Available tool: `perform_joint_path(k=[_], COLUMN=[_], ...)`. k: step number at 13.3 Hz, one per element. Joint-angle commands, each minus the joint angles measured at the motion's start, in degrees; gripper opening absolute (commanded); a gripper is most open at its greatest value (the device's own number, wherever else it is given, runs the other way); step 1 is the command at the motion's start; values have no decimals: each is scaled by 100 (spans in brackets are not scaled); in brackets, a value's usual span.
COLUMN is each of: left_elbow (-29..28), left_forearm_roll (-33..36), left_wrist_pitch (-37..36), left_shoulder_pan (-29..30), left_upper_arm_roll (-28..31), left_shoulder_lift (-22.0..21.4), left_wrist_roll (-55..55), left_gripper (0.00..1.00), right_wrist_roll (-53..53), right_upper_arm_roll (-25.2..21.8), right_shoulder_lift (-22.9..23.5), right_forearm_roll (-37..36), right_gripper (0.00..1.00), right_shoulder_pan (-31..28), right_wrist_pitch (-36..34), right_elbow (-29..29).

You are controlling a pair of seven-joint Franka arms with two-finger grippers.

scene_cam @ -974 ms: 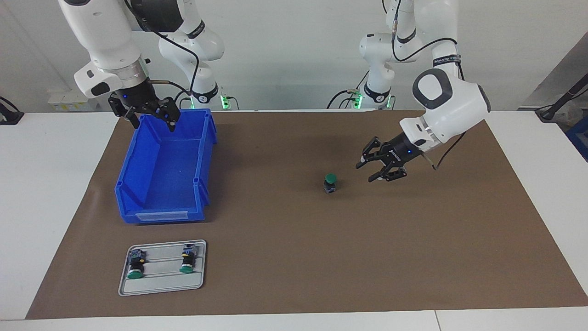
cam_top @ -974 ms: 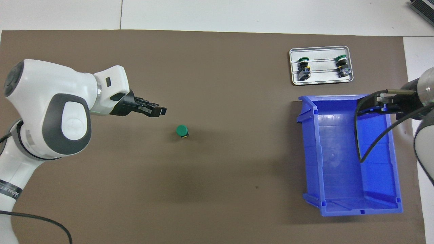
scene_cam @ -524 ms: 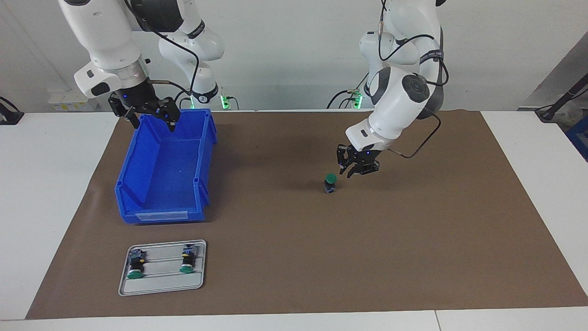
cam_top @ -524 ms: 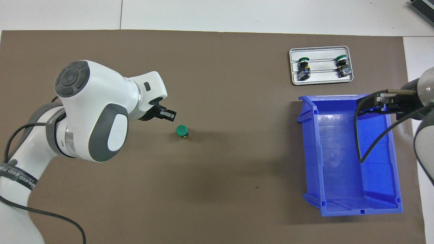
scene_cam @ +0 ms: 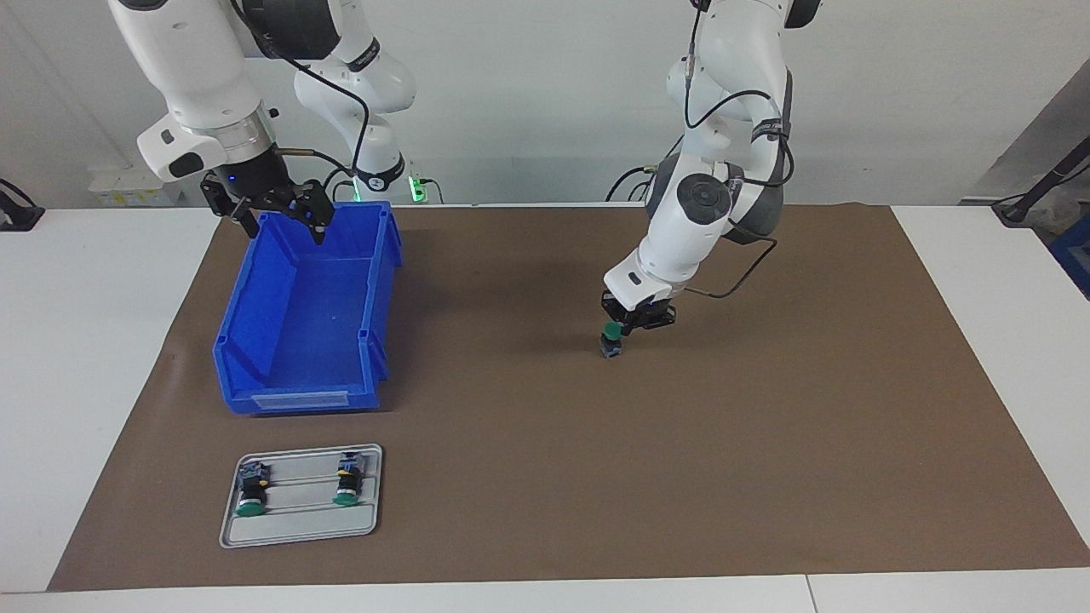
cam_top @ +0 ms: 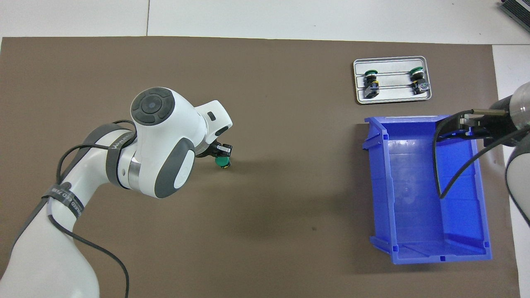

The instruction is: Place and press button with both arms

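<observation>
In the overhead view the left gripper [cam_top: 221, 150] is mostly covered by its own white wrist; only a black tip is seen, at the edge of the button [cam_top: 222, 161]. In the facing view the same gripper [scene_cam: 634, 319] is seen low over the button [scene_cam: 610, 339], its fingertips brought together with nothing held between them. Whether the tips are actually touching the green cap cannot be made out; they are at least just beside it.

The button is stood upright on the brown mat [scene_cam: 766, 443], about mid-bench, toward the left arm's end. A round flat green cap is shown on top, with a short black body under it and a blue-grey block at the base; a small yellow spot is seen at its foot in the overhead view.

The right gripper [scene_cam: 274, 207] is held over the tray's end of the blue bin [scene_cam: 298, 375], jaws spread wide and empty. In the overhead view it [cam_top: 457, 126] is partly cut off by the frame edge and crossed by a black cable.

A grey tray [scene_cam: 300, 532] is laid farther from the robots than the bin, with two more buttons lying on their sides in it; their details are too small to be read.
</observation>
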Motion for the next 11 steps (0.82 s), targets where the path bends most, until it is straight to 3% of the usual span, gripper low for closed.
perform_joint_path(k=[1, 11], left_elbow=[103, -107], left_forearm_roll=[349, 376], left_wrist_pitch=[-49, 48], left_shoulder_pan=[-161, -319], left_upper_arm_roll=[86, 86], left_shoulder_lift=[139, 262], left_wrist_roll=[-285, -337], left_gripper=[2, 0], right_wrist_roll=[-114, -114], right_upper_arm_roll=[29, 29], right_shoulder_lift=[-123, -123], right_forearm_roll=[-6, -6], right_gripper=[100, 100], right_shoulder_pan=[-52, -52], right_wrist_pitch=[-13, -13], right_elbow=[-121, -121])
